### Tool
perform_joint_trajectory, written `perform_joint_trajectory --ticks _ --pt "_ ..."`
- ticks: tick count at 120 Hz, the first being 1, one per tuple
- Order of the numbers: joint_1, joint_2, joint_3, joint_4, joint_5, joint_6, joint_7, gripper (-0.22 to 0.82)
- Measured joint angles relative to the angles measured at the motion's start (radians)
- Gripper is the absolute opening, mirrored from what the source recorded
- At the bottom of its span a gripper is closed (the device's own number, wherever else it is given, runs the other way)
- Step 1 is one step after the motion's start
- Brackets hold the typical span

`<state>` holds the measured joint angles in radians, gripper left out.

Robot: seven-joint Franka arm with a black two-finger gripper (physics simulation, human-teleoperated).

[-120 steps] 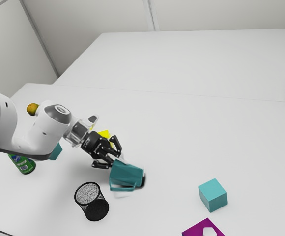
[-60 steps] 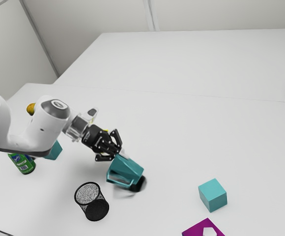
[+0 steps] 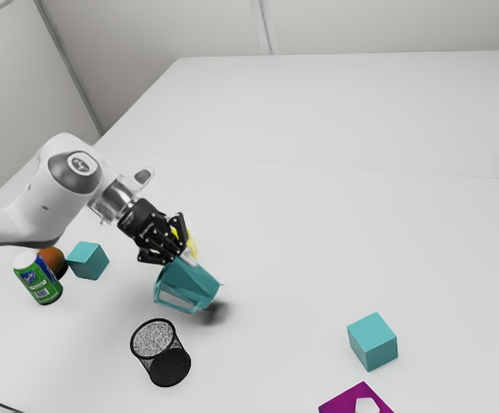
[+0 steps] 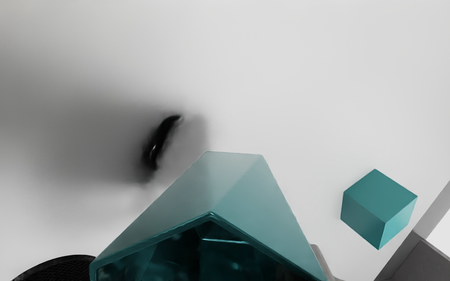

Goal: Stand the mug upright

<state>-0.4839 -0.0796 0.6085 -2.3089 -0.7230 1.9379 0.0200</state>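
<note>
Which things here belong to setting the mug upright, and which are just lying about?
Job: teal mug, held tilted; gripper, its jaws shut on the mug.

Lying about: green can, orange ball, teal cube near it, black mesh cup, yellow object, purple piece, teal cube near that.

mug (image 3: pixel 189 282) behind bin (image 3: pixel 170 366), ball (image 3: pixel 52 257) behind can (image 3: pixel 38 280), cube (image 3: pixel 88 261) beside ball

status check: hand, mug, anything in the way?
Hand shut on mug. Mug tilted, raised off table, not upright. Black mesh cup nearby, might crowd the set-down.
</note>
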Motion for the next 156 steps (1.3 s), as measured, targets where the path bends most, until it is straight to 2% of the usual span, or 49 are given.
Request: perform_joint_trajectory --ticks 39,95,125,156 --pt "-0.062 -0.063 0.072 0.000 0.314 0.044 -0.185 -0.18" --pt "-0.114 -0.055 0.078 0.002 0.683 0.126 -0.544 -0.18" --pt "-0.124 -0.007 0.080 0.042 0.756 0.120 -0.699 -0.18" --pt "-0.109 0.068 0.083 0.097 0.740 0.066 -0.786 -0.18"
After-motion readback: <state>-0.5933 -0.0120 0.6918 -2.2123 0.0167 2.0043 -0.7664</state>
